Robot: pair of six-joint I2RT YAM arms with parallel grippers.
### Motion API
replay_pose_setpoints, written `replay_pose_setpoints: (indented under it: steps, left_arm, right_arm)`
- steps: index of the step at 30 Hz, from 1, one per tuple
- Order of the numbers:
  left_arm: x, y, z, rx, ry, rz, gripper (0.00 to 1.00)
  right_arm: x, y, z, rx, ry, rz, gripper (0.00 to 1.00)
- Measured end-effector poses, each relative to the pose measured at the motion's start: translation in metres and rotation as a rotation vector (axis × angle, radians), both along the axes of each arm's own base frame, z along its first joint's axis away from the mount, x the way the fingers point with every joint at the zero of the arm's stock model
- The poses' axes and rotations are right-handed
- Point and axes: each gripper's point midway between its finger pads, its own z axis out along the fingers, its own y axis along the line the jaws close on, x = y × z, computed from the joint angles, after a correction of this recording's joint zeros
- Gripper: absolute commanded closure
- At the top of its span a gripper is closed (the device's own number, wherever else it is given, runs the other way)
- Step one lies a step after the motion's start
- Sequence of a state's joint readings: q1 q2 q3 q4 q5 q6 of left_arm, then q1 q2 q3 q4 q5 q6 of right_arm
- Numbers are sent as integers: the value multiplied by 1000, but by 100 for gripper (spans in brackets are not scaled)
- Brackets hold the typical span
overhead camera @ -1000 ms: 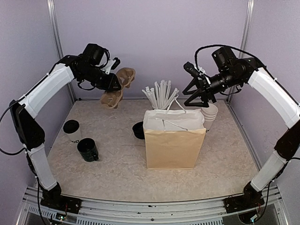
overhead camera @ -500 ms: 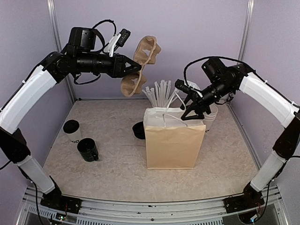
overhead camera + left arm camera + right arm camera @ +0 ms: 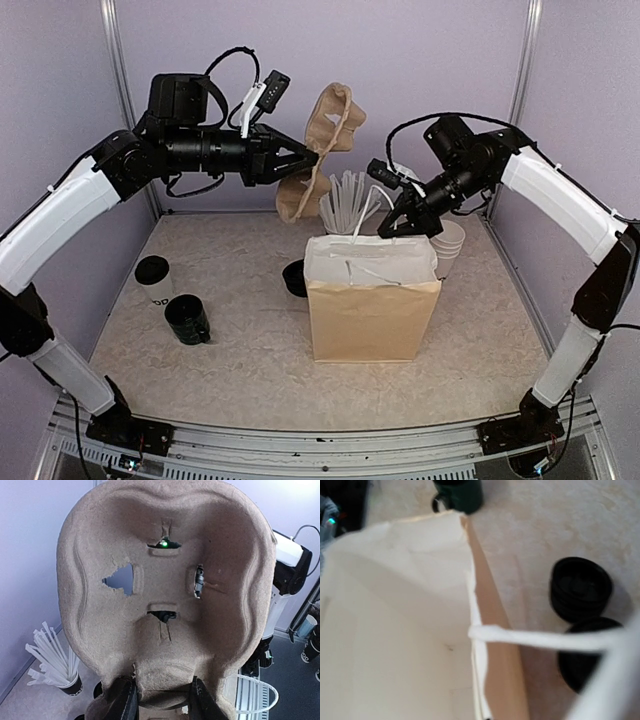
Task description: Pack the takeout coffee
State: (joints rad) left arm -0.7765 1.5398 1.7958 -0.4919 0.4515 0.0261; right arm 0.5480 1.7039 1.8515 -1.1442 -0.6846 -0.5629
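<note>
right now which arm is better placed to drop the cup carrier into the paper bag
Left. The left hand grips the pulp cup carrier, held up in the air near the paper bag's open top. The right hand is shut low by the bag's white handle, carrying no carrier.

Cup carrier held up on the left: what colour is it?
The carrier is tan brown; the left wrist view shows it best.

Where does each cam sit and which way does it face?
Top external: above, behind the bases, looking down the table; left arm and right arm show.
Left wrist: faces the pulp cup carrier the left tool clamps; both fingers show.
Right wrist: looks down into the paper bag; no own part clear.
Shared: top and right wrist show dark green mug.
</note>
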Motion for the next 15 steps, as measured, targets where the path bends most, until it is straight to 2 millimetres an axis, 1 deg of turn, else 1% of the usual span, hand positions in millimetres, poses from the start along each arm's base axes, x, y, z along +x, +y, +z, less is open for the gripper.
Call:
replay_pose_setpoints:
  steps: [2, 4, 8, 12, 15]
  left_arm:
    - [-8, 0, 4, -15, -12, -26, 69]
    - [-21, -2, 9, -32, -23, -72, 69]
    - [-47, -13, 17, -55, -50, -173, 69]
    - [-63, -29, 11, -42, -58, -245, 70]
    - [-68, -45, -3, -17, -52, -283, 70]
  right_arm:
    - [-5, 2, 4, 16, 24, 18, 100]
    - [-10, 5, 7, 35, 54, 41, 100]
    - [-23, 8, 7, 60, 119, 95, 100]
    - [-36, 12, 8, 74, 163, 135, 100]
    - [-42, 14, 9, 86, 184, 155, 100]
